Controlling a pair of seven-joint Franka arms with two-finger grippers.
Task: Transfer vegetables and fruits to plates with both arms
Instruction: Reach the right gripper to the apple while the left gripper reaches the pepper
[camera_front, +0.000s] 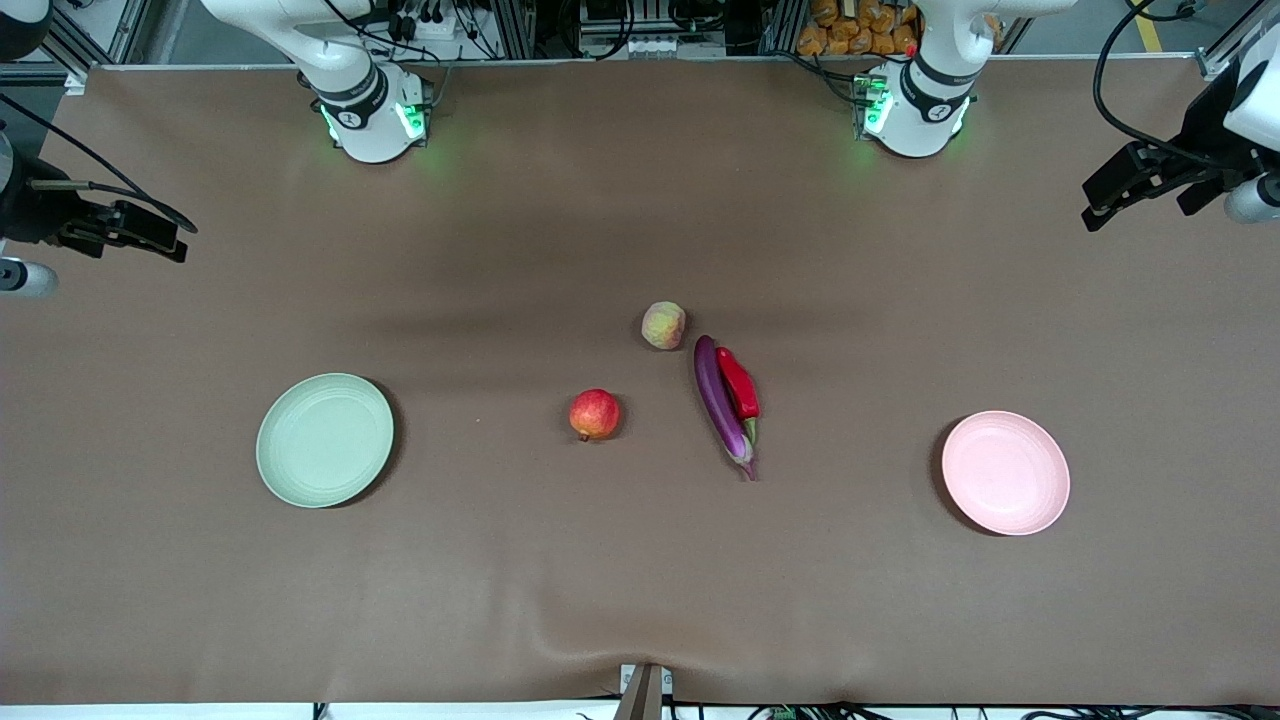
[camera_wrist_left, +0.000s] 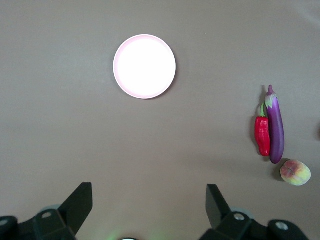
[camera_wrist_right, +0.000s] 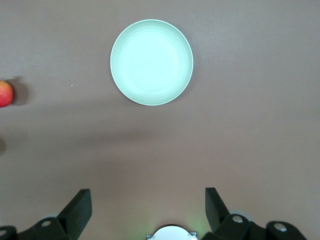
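The purple eggplant (camera_front: 722, 405) and the red chili (camera_front: 738, 383) lie side by side, touching, at mid-table. The peach (camera_front: 663, 325) sits just farther from the camera than they do. The pomegranate-like fruit (camera_front: 594, 414) stands alone, toward the right arm's end. The green plate (camera_front: 324, 440) and the pink plate (camera_front: 1005, 472) are both bare. My left gripper (camera_front: 1100, 205) is open and empty, high over the table's left-arm end; its wrist view shows the pink plate (camera_wrist_left: 144, 66), chili (camera_wrist_left: 262, 135), eggplant (camera_wrist_left: 276, 127) and peach (camera_wrist_left: 295, 172). My right gripper (camera_front: 170, 240) is open and empty, high over the right-arm end, with the green plate (camera_wrist_right: 151, 62) in its wrist view.
The brown table cover (camera_front: 640, 580) has a shallow wrinkle near the front edge. The arm bases (camera_front: 372, 115) (camera_front: 912, 110) stand along the edge farthest from the camera. A camera mount (camera_front: 645, 690) pokes up at the front edge.
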